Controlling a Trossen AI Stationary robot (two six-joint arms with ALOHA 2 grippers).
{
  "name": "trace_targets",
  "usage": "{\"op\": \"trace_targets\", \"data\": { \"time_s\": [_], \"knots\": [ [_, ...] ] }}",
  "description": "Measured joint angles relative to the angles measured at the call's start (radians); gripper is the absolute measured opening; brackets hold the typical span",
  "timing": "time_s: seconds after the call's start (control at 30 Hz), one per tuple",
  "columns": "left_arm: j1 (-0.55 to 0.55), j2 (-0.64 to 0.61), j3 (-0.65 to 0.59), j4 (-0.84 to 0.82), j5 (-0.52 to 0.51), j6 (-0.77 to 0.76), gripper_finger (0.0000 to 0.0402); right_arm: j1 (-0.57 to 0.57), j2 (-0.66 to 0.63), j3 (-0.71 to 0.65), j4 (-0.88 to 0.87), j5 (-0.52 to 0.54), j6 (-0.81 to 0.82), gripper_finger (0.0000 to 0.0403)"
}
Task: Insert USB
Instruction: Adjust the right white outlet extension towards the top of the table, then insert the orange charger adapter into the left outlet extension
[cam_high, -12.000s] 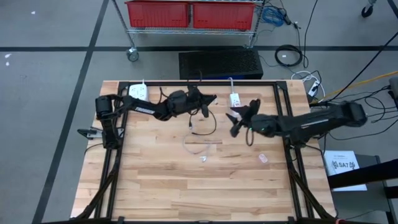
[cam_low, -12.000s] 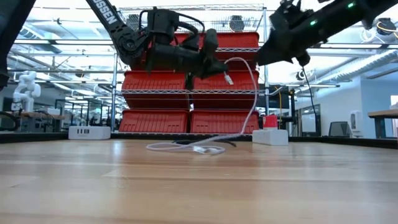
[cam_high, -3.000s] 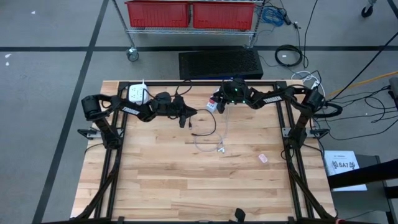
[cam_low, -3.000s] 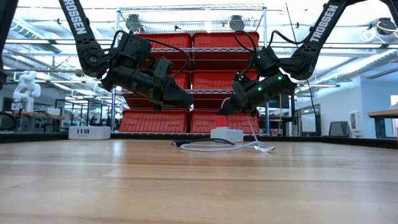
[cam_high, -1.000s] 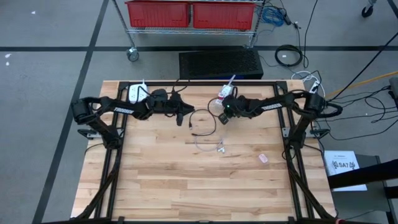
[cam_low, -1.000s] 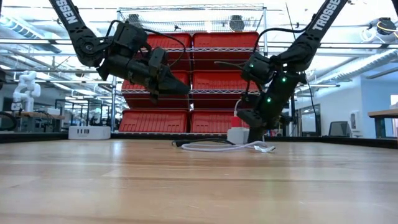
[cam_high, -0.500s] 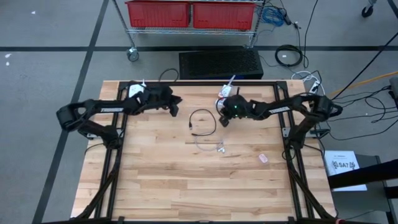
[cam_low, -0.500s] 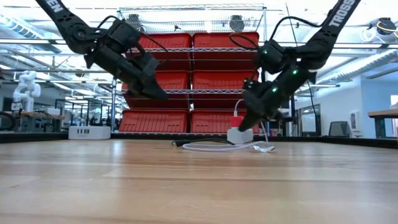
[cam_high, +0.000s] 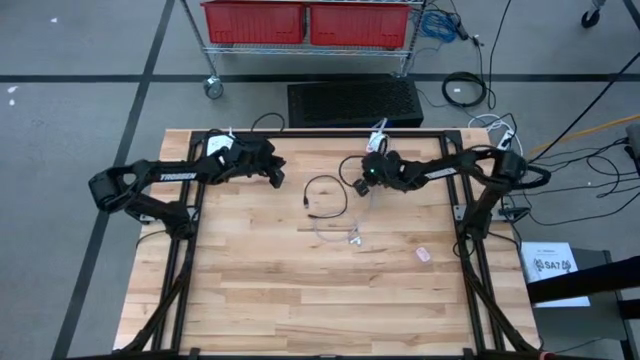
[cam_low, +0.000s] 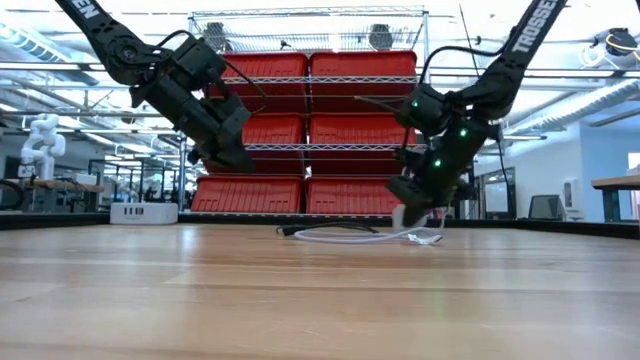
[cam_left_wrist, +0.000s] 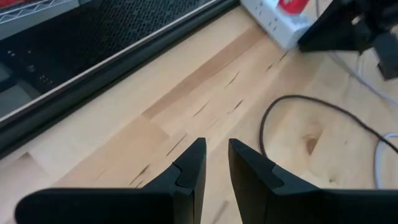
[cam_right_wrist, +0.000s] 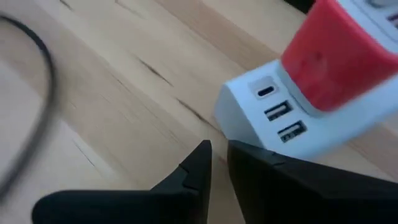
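My right gripper (cam_right_wrist: 214, 163) nearly closed, empty, just before the white power strip (cam_right_wrist: 261, 115); left gripper (cam_left_wrist: 214, 163) slightly parted, empty.

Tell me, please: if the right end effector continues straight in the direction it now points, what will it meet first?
Most likely the white power strip: in its wrist view the right end effector points at the strip's end face with USB ports, just ahead. Depth is unclear, so the wooden table could come first.
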Motion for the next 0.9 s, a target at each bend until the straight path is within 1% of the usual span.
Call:
{"op": "trace_targets", "data": {
  "time_s": [0.07, 0.2, 0.33, 0.47, 0.57, 0.67, 0.83, 0.9],
  "knots": [
    [0.0, 0.0, 0.0, -0.005, -0.001, 0.0, 0.0075, -0.009, -0.042, 0.0, -0.072, 0.009, 0.001, 0.0049],
    [0.0, 0.001, -0.008, 0.016, 0.0, -0.02, 0.0075, -0.014, -0.174, 0.0, -0.195, 0.01, -0.027, 0.0049],
    [-0.009, 0.0, -0.041, 0.076, 0.03, -0.035, 0.007, 0.001, -0.35, 0.0, -0.347, -0.095, -0.062, 0.0049],
    [-0.022, 0.0, -0.086, 0.176, 0.104, -0.053, 0.0048, 0.079, -0.512, 0.002, -0.583, -0.125, -0.024, 0.0055],
    [-0.037, 0.0, -0.116, 0.224, 0.149, -0.055, 0.0029, 0.165, -0.597, 0.001, -0.766, -0.173, 0.087, 0.0072],
    [-0.057, 0.0, -0.124, 0.253, 0.172, -0.054, 0.0014, 0.269, -0.652, 0.001, -0.914, -0.247, 0.244, 0.01],
    [-0.098, 0.0, -0.125, 0.291, 0.258, -0.054, 0.0007, 0.456, -0.687, 0.001, -1.031, -0.392, 0.482, 0.0166],
    [-0.119, 0.0, -0.125, 0.294, 0.269, -0.054, 0.0009, 0.524, -0.686, 0.001, -1.058, -0.448, 0.564, 0.019]
  ]
}}
